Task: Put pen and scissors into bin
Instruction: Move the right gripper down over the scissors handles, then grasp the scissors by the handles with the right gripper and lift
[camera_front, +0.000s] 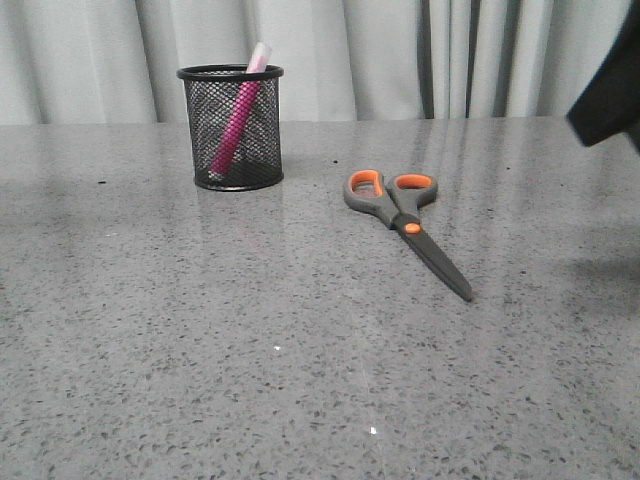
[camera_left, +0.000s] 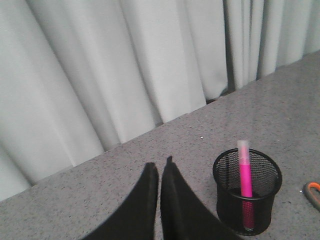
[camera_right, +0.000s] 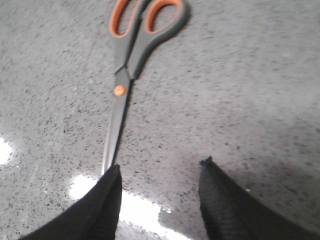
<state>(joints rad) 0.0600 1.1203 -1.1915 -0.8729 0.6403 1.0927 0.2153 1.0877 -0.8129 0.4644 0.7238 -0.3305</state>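
Observation:
The magenta pen (camera_front: 237, 118) stands tilted inside the black mesh bin (camera_front: 232, 128) at the back left of the table, its whitish cap above the rim. Both also show in the left wrist view, the pen (camera_left: 245, 172) and the bin (camera_left: 247, 192). The scissors (camera_front: 405, 222) lie flat and closed right of the bin, handles toward the back. My left gripper (camera_left: 159, 165) is shut and empty, hanging above the table beside the bin. My right gripper (camera_right: 161, 166) is open above the table near the scissors (camera_right: 127, 70), one finger over the blade tip.
Part of my right arm (camera_front: 610, 90) shows at the right edge of the front view. A pale curtain (camera_front: 400, 55) hangs behind the grey speckled table (camera_front: 250, 350).

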